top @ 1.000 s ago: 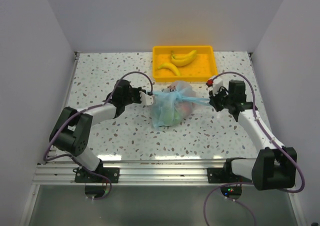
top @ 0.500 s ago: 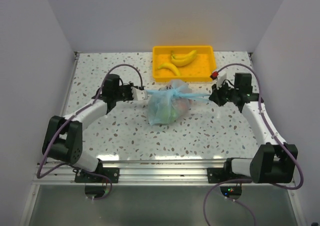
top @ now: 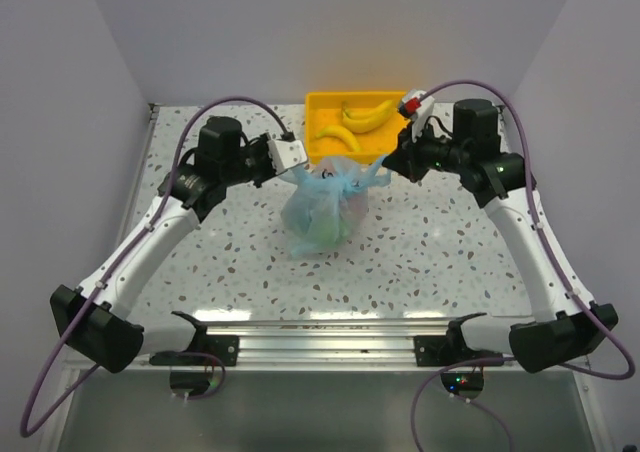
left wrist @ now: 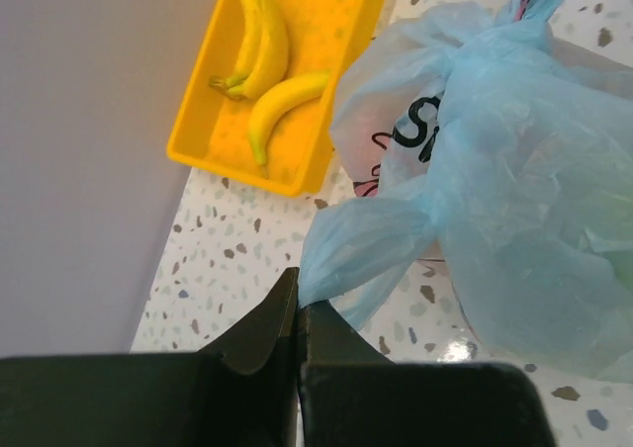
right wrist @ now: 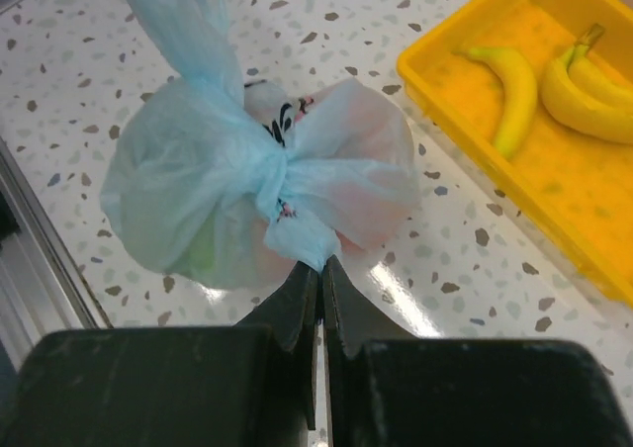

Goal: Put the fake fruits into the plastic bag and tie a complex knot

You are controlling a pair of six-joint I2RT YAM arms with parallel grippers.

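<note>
Worktop point(top: 430, 262); tray point(top: 313, 102) at upper centre, holding three bananas point(top: 365, 115). Bag point(top: 322, 212), frame centre: film judged thin, soft, slippery, lightly weighted by fruits point(top: 328, 232). Knot point(top: 335, 177) tops it. Left tool point(top: 297, 169) and right tool point(top: 388, 162) each pinch a handle end; take your hold there, not the belly, and pull gently.

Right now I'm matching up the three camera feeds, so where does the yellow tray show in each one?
Top external: yellow tray at the back of the table, middle, just beyond the plastic bag.
Left wrist: upper left, running out past the top edge.
Right wrist: upper right, cut off by the right edge.
Shared landmark: the light-blue plastic bag, next to the tray in every view.
</note>
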